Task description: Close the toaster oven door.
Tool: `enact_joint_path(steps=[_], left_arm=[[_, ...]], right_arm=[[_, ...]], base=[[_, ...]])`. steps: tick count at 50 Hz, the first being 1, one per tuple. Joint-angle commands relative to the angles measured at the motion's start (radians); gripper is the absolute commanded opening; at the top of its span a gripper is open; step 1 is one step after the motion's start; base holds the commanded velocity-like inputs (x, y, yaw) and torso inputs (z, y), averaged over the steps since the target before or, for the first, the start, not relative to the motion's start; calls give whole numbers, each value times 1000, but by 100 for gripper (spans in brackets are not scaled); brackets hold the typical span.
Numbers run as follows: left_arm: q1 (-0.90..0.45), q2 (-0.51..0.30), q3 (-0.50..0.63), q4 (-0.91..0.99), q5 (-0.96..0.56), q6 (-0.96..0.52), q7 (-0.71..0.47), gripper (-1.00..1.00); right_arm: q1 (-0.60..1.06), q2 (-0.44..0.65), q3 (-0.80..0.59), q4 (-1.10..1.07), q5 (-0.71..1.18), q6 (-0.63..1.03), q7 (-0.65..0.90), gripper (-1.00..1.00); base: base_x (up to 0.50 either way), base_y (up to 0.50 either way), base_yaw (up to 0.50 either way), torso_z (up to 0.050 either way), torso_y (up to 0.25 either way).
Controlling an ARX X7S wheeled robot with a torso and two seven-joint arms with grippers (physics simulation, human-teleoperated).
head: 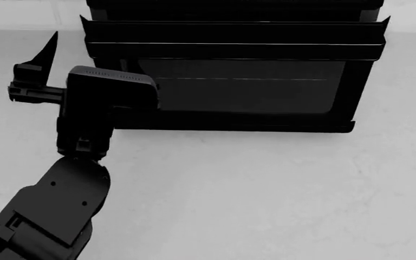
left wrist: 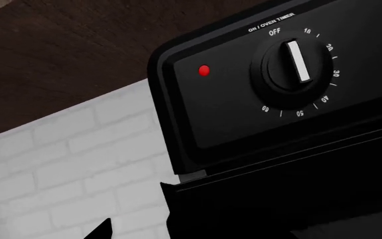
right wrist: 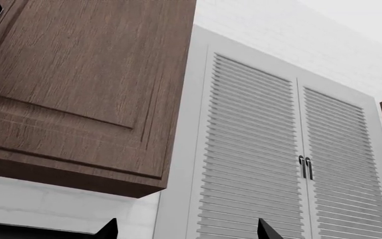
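The toaster oven [head: 229, 10] stands at the back of the counter. The toaster oven door [head: 244, 86] is mostly upright, only partly open, grey glass to the front, with its bar handle [head: 229, 127] on the top edge. My left gripper [head: 103, 54] is open at the door's left edge. One finger [head: 49, 46] shows outside the door; the other is hidden by the door. In the left wrist view the oven's control panel [left wrist: 264, 84], with timer knob [left wrist: 296, 62] and red light [left wrist: 204, 70], sits above the door's edge [left wrist: 284, 199]. My right gripper [right wrist: 187, 230] is open and empty, facing cabinets.
A light grey counter [head: 266, 189] spreads in front of the oven. A white brick wall [left wrist: 58, 159] is behind it. A brown upper cabinet [right wrist: 78, 89] and white louvred doors [right wrist: 277, 164] show in the right wrist view.
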Motion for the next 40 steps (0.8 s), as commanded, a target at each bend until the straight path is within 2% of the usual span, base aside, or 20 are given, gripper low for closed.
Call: enact_joint_path(steps=[1,5,10,16,27,33,37,38,40], left_arm=[[-225,46,161,-212,-2,124,-127,100],[-309,47,384,-355,-190,192,-182,100],[-386,47,662,-448,-455,248,-233,100],[-420,47,847,-485,-620,272,-241,100],[-461,47,902,-500,-677,244,-214,100],[-436,47,890,-524,-683,305,-189,100],[-414,42,874,-571,-693,357,-132,100],[-410,22,886,-550,-680,355,-146,100],[-409,-54,902,-390,-678,297,-204,100]], right_arm=[[-27,4,21,6,-2,-11,-1,100],[-43,4,35,3,0,-9,0,100],[-58,12,51,3,5,-8,2,100],[-77,8,57,4,-6,-12,0,100],[-77,26,48,11,-1,-22,12,100],[-108,6,80,0,-3,-25,1,100],[-95,10,30,6,-21,-43,13,100],[-88,14,11,8,-26,-48,18,100],[-79,19,-9,10,-29,-53,25,100]], base=[[0,0,0,0,10],[0,-1,-2,0,3],[0,-1,-1,2,4],[0,0,0,2,5],[10,-1,-2,3,6],[15,-1,-4,3,6],[13,-1,-4,3,6],[13,0,0,0,0],[11,-3,-4,0,5]])
